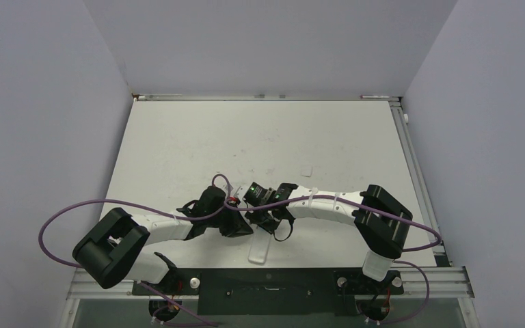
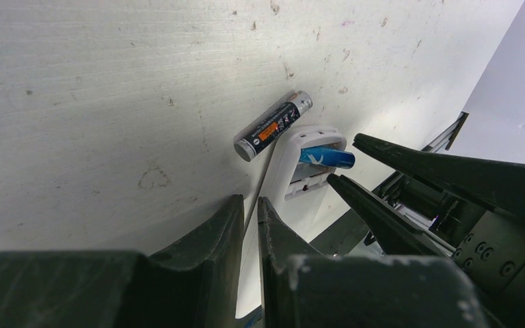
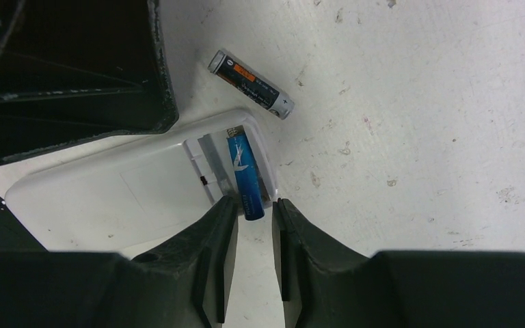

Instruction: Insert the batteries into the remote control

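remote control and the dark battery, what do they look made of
The remote control: seemingly white moulded plastic, smooth matte, with rounded edges. The dark battery: probably metal under a glossy printed wrap; its bare end cap shines silver.

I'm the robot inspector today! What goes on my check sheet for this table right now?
Surface: white table, scuffed and speckled.
Job's things: remote control lying back-up with its compartment open; blue battery in it, one end poking past the rim; dark battery loose on the table beside it.
Clutter: small white square piece farther back.
Grippers: left gripper looks clamped on the remote's edge; right gripper slightly parted around the blue battery's end.
Cables: purple cables loop off both arms.
Surroundings: plain pale walls on three sides.
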You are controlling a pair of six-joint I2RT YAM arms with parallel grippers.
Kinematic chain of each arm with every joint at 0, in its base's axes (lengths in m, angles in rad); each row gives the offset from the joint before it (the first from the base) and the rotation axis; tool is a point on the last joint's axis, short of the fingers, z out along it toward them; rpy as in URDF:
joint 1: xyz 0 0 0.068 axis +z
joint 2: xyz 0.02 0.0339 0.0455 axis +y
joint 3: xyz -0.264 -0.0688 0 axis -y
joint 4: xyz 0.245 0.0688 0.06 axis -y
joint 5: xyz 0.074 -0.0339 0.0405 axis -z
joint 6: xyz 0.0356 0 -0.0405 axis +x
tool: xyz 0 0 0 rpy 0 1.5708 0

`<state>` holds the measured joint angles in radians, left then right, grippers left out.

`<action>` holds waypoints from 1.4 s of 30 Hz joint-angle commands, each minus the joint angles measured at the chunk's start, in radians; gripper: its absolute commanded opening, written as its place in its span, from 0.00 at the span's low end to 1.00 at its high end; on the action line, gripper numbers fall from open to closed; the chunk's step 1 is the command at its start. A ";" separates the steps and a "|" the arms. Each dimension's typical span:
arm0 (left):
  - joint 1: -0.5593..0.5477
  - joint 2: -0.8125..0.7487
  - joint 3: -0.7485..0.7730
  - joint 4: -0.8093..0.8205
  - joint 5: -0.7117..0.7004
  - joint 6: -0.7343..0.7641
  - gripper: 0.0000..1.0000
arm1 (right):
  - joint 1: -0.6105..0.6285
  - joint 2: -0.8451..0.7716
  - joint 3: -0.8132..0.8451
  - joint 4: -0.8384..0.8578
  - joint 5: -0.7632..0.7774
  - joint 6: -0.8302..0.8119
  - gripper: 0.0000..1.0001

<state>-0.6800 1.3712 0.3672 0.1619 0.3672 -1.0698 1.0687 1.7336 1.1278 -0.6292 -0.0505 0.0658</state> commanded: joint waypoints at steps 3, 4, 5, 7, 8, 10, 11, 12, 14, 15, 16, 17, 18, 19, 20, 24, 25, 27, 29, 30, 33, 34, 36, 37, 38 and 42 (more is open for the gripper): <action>-0.016 0.004 0.035 0.033 0.012 0.020 0.11 | 0.002 -0.018 0.026 0.050 0.034 0.032 0.28; -0.016 0.004 0.035 0.033 0.011 0.019 0.11 | 0.003 -0.026 0.026 0.052 0.033 0.036 0.29; -0.017 0.004 0.033 0.033 0.010 0.019 0.11 | 0.003 -0.033 0.025 0.054 0.030 0.040 0.30; -0.017 0.005 0.033 0.033 0.009 0.017 0.11 | 0.002 -0.052 0.020 0.059 0.028 0.052 0.31; -0.018 0.003 0.032 0.033 0.009 0.016 0.11 | 0.002 -0.061 0.017 0.060 0.028 0.059 0.31; -0.019 0.002 0.030 0.033 0.007 0.014 0.11 | 0.001 -0.084 0.010 0.065 0.030 0.075 0.33; -0.020 0.000 0.029 0.032 0.005 0.012 0.11 | -0.001 -0.096 0.003 0.068 0.031 0.086 0.33; -0.021 0.000 0.027 0.030 0.005 0.011 0.11 | -0.002 -0.110 -0.008 0.072 0.032 0.096 0.33; -0.026 -0.002 0.025 0.028 -0.002 0.006 0.11 | -0.005 -0.146 -0.027 0.080 0.036 0.124 0.34; -0.028 -0.002 0.023 0.027 -0.003 0.004 0.11 | -0.008 -0.162 -0.036 0.088 0.040 0.134 0.34; -0.031 -0.004 0.021 0.027 -0.006 0.001 0.11 | -0.011 -0.177 -0.047 0.093 0.044 0.147 0.34; -0.034 -0.005 0.018 0.026 -0.008 -0.003 0.11 | -0.015 -0.190 -0.058 0.097 0.047 0.160 0.34; -0.037 -0.008 0.016 0.027 -0.011 -0.006 0.11 | -0.020 -0.204 -0.067 0.101 0.047 0.171 0.34; -0.039 -0.011 0.014 0.027 -0.015 -0.010 0.11 | -0.026 -0.217 -0.078 0.105 0.047 0.184 0.34; -0.043 -0.013 0.010 0.027 -0.018 -0.013 0.10 | -0.033 -0.227 -0.091 0.109 0.047 0.196 0.34; -0.057 -0.026 -0.003 0.027 -0.031 -0.026 0.10 | -0.058 -0.256 -0.123 0.125 0.047 0.241 0.34; -0.060 -0.029 -0.006 0.027 -0.032 -0.028 0.10 | -0.062 -0.261 -0.131 0.131 0.047 0.251 0.34; -0.068 -0.036 -0.013 0.027 -0.037 -0.038 0.10 | -0.067 -0.271 -0.148 0.145 0.047 0.274 0.34; -0.077 -0.049 -0.026 0.027 -0.045 -0.047 0.09 | -0.071 -0.277 -0.164 0.159 0.047 0.293 0.34; -0.080 -0.056 -0.031 0.027 -0.050 -0.051 0.08 | -0.074 -0.281 -0.172 0.165 0.047 0.306 0.34; -0.089 -0.074 -0.049 0.027 -0.061 -0.067 0.07 | -0.082 -0.287 -0.187 0.176 0.068 0.324 0.34; -0.093 -0.081 -0.055 0.027 -0.064 -0.071 0.07 | -0.084 -0.290 -0.191 0.177 0.076 0.329 0.34; -0.100 -0.093 -0.064 0.030 -0.072 -0.081 0.07 | -0.089 -0.294 -0.198 0.178 0.080 0.337 0.34; -0.105 -0.096 -0.066 0.032 -0.074 -0.084 0.07 | -0.092 -0.297 -0.202 0.179 0.080 0.340 0.34; -0.113 -0.098 -0.069 0.035 -0.074 -0.088 0.07 | -0.094 -0.301 -0.207 0.181 0.080 0.342 0.34; -0.146 -0.108 -0.077 0.054 -0.079 -0.108 0.06 | -0.100 -0.317 -0.226 0.191 0.072 0.354 0.34</action>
<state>-0.7937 1.2892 0.3004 0.1692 0.3065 -1.1496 0.9791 1.4677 0.9173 -0.4797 -0.0029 0.3897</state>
